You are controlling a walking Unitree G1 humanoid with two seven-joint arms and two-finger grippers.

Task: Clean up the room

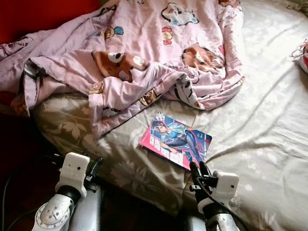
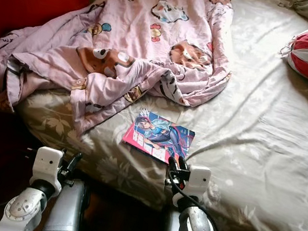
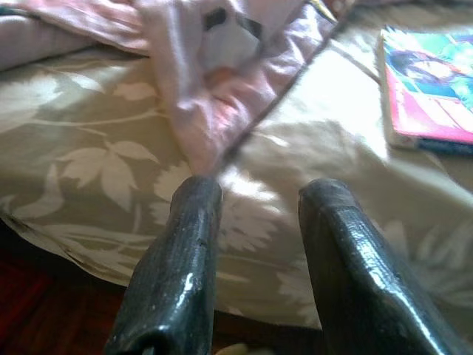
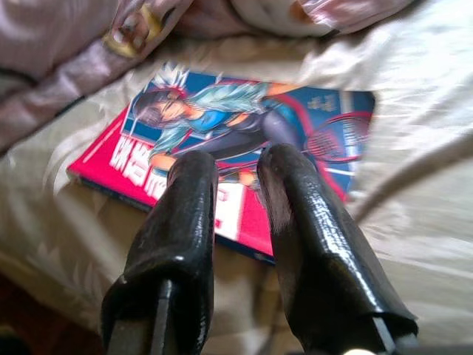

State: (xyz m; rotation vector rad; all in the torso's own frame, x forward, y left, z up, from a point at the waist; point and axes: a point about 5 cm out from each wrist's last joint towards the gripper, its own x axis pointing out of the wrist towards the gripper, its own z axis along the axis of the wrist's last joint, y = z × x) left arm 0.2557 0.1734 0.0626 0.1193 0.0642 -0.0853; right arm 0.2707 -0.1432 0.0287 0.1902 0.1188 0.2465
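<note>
Glossy-covered, the book [image 1: 176, 140] lies flat on the bed [image 1: 279, 141] beside the pink blanket [image 1: 153, 45]; the right hand [image 4: 235, 174], fingers slightly apart, should slide under its near edge.

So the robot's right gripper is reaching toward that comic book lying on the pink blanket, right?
Not quite. The right gripper does point at the comic book, but the book lies on the beige leaf-patterned sheet, just clear of the pink blanket. The left eye view shows bare sheet between them.
</note>
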